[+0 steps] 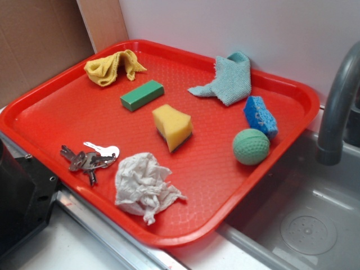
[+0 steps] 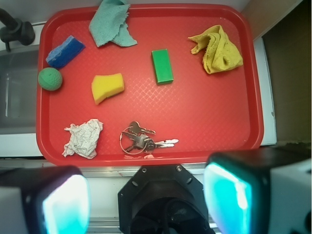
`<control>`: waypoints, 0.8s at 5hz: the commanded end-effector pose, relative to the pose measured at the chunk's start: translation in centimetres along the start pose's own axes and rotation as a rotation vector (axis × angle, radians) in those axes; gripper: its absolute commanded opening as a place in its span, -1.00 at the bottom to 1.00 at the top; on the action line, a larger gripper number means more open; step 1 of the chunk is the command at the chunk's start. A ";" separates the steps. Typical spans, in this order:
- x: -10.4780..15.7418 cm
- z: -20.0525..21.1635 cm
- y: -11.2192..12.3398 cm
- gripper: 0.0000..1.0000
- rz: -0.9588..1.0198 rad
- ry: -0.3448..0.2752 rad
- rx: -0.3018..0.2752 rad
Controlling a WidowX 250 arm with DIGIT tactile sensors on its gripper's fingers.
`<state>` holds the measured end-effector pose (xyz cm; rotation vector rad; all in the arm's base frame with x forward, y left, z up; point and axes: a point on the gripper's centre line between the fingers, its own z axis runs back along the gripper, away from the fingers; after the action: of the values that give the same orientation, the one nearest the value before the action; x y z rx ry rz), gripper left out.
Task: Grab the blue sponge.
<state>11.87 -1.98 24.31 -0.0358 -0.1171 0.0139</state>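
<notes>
Gripper [image 2: 146,195] spread, high over tray edge. Small bright blue speckled foam sponge [image 2: 65,51] far corner, beside green ball [image 2: 50,79]; approach ball-clear, pinch short sides.

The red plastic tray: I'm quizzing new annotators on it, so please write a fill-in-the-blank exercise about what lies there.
1. The small blue speckled foam sponge lies right beside the green dimpled ____.
2. The crumpled white paper towel lies next to a bunch of metal ____.
3. The green rectangular block sits between the yellow wedge sponge and the crumpled ____ cloth.
4. The gripper fingers stand ____.

Missing words: ball; keys; yellow; open
</notes>
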 end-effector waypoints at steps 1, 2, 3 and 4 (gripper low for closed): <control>0.0 0.0 0.0 1.00 0.000 0.000 0.000; 4.1 -3.9 -4.6 1.00 0.243 -0.056 0.061; 7.3 -4.1 -6.3 1.00 0.500 -0.094 0.014; 7.3 -4.1 -6.3 1.00 0.500 -0.094 0.014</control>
<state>18.88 -8.49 19.89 -0.0186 -0.1638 0.5132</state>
